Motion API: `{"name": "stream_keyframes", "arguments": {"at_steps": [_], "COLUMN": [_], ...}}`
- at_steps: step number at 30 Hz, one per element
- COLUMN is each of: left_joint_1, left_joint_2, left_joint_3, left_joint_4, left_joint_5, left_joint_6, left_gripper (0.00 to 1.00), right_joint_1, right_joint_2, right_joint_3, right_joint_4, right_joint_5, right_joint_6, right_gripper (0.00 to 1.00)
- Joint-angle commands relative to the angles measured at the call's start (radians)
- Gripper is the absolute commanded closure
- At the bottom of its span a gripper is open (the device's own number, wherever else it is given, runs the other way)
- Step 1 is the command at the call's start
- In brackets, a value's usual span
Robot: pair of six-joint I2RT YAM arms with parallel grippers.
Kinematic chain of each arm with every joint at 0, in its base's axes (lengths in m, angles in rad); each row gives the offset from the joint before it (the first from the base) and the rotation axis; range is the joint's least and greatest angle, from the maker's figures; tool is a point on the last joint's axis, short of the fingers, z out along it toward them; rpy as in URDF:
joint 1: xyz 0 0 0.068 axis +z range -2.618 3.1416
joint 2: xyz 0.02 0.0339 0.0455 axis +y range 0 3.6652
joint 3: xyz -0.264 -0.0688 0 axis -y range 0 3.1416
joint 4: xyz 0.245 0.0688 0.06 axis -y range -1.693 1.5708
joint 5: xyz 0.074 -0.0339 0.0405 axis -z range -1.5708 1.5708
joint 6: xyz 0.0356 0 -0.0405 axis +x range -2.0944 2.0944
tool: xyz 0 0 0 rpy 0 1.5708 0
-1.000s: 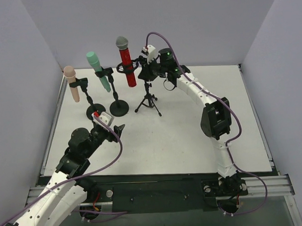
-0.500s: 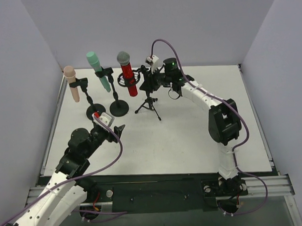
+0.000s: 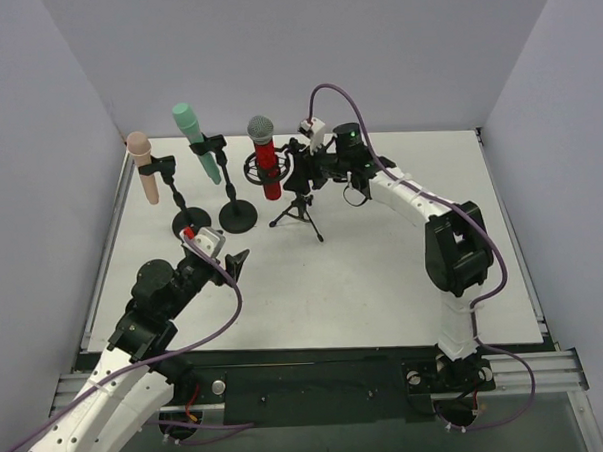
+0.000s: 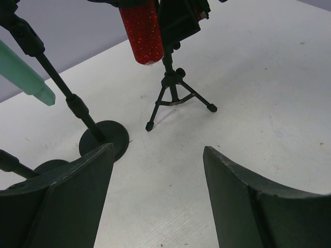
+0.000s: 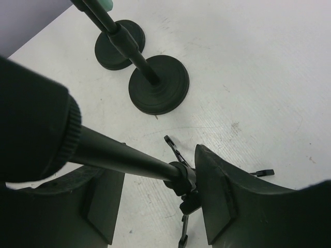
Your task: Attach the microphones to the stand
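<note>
Gaping empty, both jaws stand apart; glittery red microphone (image 3: 268, 169) sits in spindly tripod (image 3: 301, 210).

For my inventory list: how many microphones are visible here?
3. The pink microphone is on the leftmost stand, the green microphone on the next stand, the red microphone on the tripod stand beside the right pincer. None seems hidden.

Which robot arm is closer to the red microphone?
Right. The right tool sits just beside the red microphone, at the tripod. The left tool is far off, toward the near edge.
</note>
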Motion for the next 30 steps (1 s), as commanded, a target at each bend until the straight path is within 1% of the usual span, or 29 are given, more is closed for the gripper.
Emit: {"name": "stream_keyframes", "arguments": {"at_steps": [1,8,22,27,30], "left_joint_1": [0.003,0.003,0.003,0.002,0.003], "left_joint_2": [-0.007,-0.01,-0.015,-0.015,-0.016], "left_joint_3": [0.02,0.02,0.02,0.025,0.042], "left_joint_4": [0.029,0.029,0.028,0.028,0.025], "left_joint_5": [0.021,0.021,0.029,0.029,0.02], "left_joint_6": [-0.006,-0.007,-0.01,-0.021,-0.084], "left_gripper": [0.2,0.2,0.2,0.2,0.19], "right_joint_1": [-0.013,-0.023,-0.059,-0.083,-0.111], "right_joint_2": [-0.08,-0.101,-0.147,-0.204,-0.279], "right_joint_3": [-0.021,-0.054,-0.128,-0.181,-0.231], "right_joint_4": [0.021,0.026,0.081,0.083,0.055], "right_joint_5": [0.002,0.004,-0.034,-0.085,-0.102], "right_joint_6": [0.008,0.013,0.044,0.044,0.039], "right_gripper": [0.49,0.42,0.37,0.36,0.36]}}
